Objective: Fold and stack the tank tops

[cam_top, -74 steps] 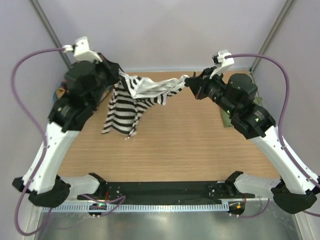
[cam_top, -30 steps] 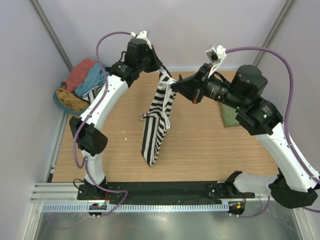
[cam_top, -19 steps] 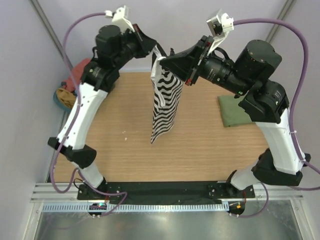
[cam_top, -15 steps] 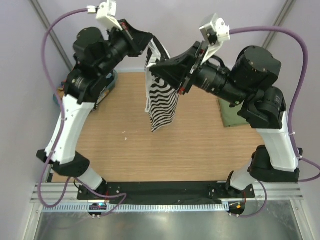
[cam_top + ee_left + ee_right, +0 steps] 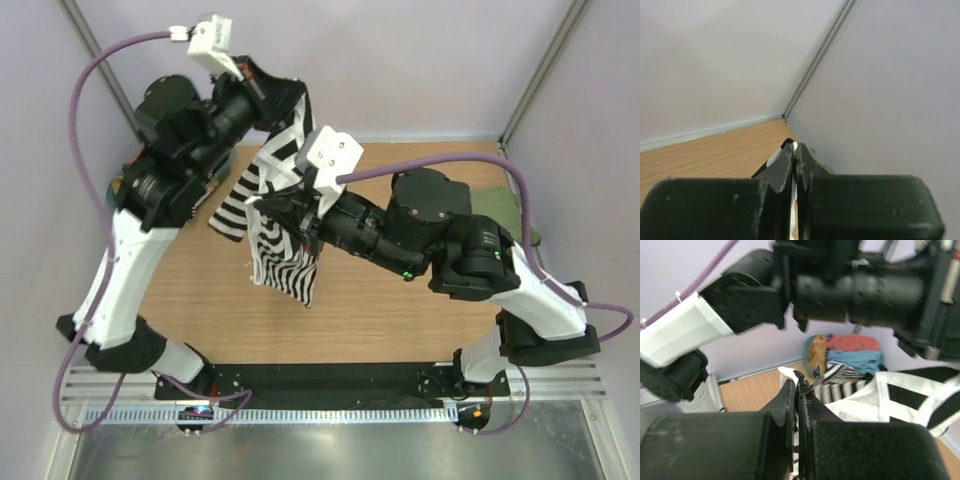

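The striped tank top (image 5: 285, 268) is soft, matt cloth with plain white binding, and the olive tank top (image 5: 498, 204) is limp, matt cloth too, while the table (image 5: 400, 320) is smooth, pale wood grain with a dull sheen. The left claw (image 5: 794, 150) and right claw (image 5: 799, 382) are dark, matt hard plastic with faintly scuffed edges. The left arm (image 5: 125, 270) and right arm (image 5: 545, 300) wear glossy white shells, with a smooth purple cable (image 5: 90, 80).

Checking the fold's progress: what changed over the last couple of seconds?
The right arm's fingers swung leftward and nearer the bases, drawing their edge of the black-and-white striped tank top away from the left arm's fingers. Both grips stayed shut; the folded olive green top stayed put.
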### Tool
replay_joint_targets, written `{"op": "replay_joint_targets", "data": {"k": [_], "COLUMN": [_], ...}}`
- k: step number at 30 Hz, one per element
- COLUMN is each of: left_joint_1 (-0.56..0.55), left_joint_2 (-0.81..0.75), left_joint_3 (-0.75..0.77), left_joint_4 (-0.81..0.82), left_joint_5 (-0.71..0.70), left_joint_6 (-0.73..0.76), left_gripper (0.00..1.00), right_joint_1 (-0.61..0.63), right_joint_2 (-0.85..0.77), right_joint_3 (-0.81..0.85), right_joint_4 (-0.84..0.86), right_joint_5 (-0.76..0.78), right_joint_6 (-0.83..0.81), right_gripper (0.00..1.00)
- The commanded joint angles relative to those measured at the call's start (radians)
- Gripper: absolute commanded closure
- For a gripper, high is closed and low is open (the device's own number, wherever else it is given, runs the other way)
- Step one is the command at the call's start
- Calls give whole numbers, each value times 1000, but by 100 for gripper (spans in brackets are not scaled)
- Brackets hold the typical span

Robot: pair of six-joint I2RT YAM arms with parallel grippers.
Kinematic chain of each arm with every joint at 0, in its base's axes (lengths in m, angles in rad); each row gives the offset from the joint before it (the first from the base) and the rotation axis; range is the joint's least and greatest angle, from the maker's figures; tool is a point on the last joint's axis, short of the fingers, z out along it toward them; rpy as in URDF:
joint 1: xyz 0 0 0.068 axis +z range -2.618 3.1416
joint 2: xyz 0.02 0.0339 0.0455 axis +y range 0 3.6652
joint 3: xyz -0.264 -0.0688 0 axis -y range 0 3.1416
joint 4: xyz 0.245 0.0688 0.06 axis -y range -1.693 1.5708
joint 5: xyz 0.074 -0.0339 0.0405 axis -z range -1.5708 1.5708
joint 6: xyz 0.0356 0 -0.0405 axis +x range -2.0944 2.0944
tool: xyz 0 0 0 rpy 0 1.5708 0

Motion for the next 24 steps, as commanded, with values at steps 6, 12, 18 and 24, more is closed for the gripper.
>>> {"op": "replay_joint_targets", "data": {"k": [6,12,18,24], "left_joint_1": [167,148,179,231], "left_joint_2": [460,695,693,561], "left_joint_3": [198,167,54,-64], "left_joint_4": [70,174,162,26], "left_joint_5": [361,461,420,264], "left_joint_6": [-190,-246,-187,-98], "left_gripper": [100,100,26,0], "right_joint_1": [-191,-504,-645,-810], "right_joint_2": [95,131,-4,-53], "right_joint_3": [90,-67,-358,-541], "right_joint_4": [105,134,284,305], "right_joint_5": [113,-45,-127,-127], "right_joint_6": [-31,162,308,435], "right_gripper": [99,99,99,99]}}
